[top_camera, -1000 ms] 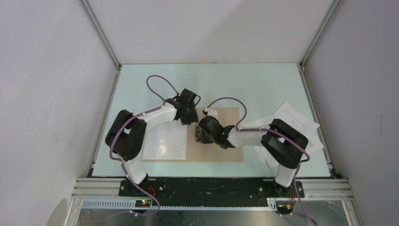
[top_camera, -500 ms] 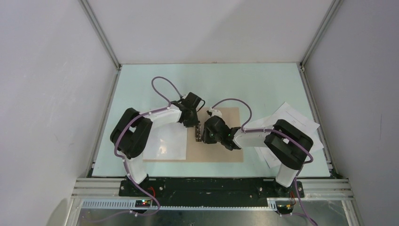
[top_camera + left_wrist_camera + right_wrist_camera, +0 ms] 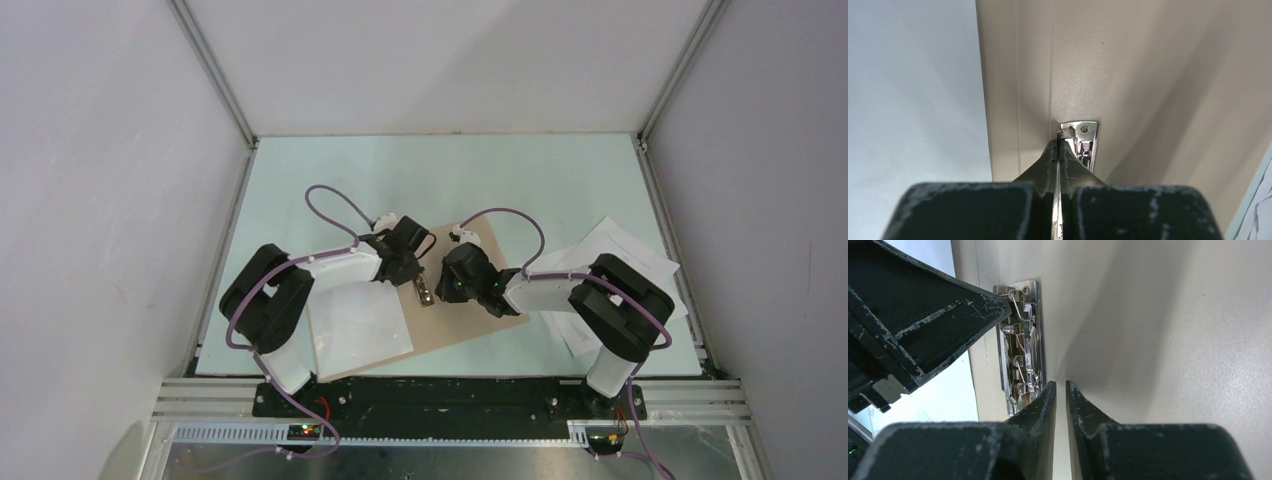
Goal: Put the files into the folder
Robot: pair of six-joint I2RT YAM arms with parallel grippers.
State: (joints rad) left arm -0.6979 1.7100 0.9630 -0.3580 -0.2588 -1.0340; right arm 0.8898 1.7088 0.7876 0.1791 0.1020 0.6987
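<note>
The tan folder (image 3: pixel 470 325) lies open and skewed on the table, with one white sheet (image 3: pixel 355 325) on its left leaf. More files (image 3: pixel 620 250) lie in a loose pile at the right, under the right arm. My left gripper (image 3: pixel 1058 145) is shut on the thin lever of the metal spine clip (image 3: pixel 1085 142). My right gripper (image 3: pixel 1061 387) hovers just right of the clip (image 3: pixel 1023 340) over the right leaf (image 3: pixel 1173 340). Its jaws stand a narrow gap apart with nothing between them. The two grippers (image 3: pixel 418 280) (image 3: pixel 447 288) almost meet at the spine.
The pale green table (image 3: pixel 540 180) is boxed in by white walls and metal posts (image 3: pixel 215 80). The left gripper's finger (image 3: pixel 923 315) crowds the right wrist view. The folder's near corner reaches the table's front edge (image 3: pixel 330 378).
The left gripper has closed on the clip lever. The folder has swung from square to skewed, its left end toward the front edge. Both grippers shifted slightly with it.
</note>
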